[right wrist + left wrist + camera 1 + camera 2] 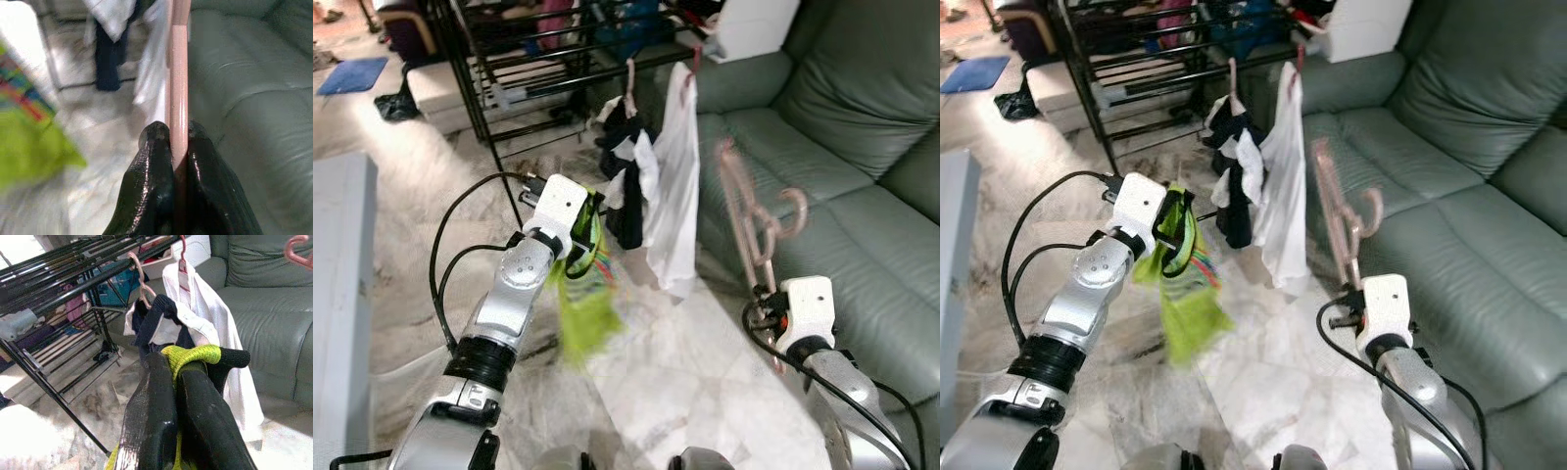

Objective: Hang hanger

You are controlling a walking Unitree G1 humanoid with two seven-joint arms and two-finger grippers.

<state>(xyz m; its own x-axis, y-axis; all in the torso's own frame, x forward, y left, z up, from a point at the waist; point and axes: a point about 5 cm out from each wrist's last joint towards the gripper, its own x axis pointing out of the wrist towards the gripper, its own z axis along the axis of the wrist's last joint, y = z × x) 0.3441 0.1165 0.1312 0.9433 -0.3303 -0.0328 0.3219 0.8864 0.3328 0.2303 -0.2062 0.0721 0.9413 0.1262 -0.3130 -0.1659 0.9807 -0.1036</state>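
Right gripper (172, 142) pinching one pink hanger (751, 220), left gripper (176, 377) pinching one green cloth (1183, 284).

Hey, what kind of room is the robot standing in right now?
Most likely a home living room used for drying laundry. A grey-green sofa fills one side, a black drying rack stands on the marble floor, and a white shirt hangs from the rack on a hanger.

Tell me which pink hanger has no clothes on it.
The pink hanger gripped by the right gripper beside the sofa is bare; the other two hold garments on the rack.
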